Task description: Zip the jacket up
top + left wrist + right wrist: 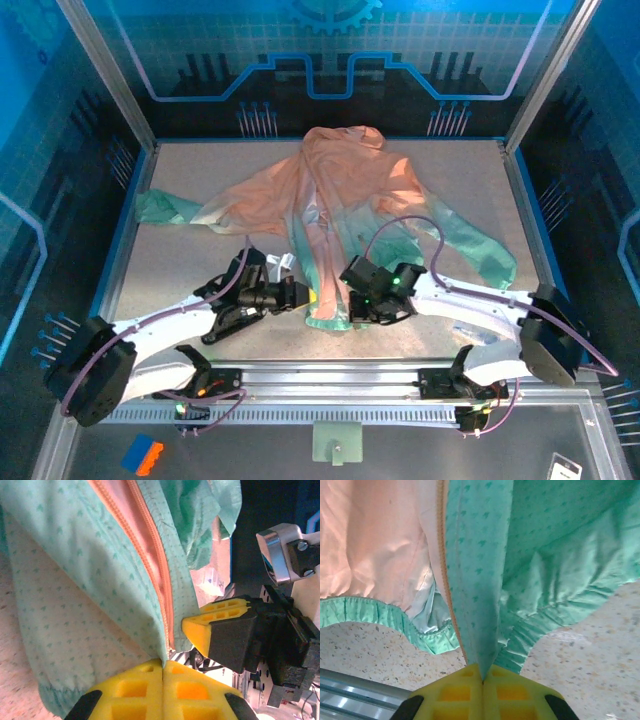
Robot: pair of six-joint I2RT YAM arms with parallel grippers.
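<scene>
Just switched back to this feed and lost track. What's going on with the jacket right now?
Both arms are working at the bottom hem of the jacket, which lies spread on the table. The left gripper is shut on the hem right at the foot of the zipper. The right gripper is shut on the mint fabric edge beside it. The front looks not yet zipped: peach lining shows next to the zipper tape.

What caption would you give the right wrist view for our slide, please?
Right gripper shut on the jacket hem beside the zipper, over the speckled table.
</scene>
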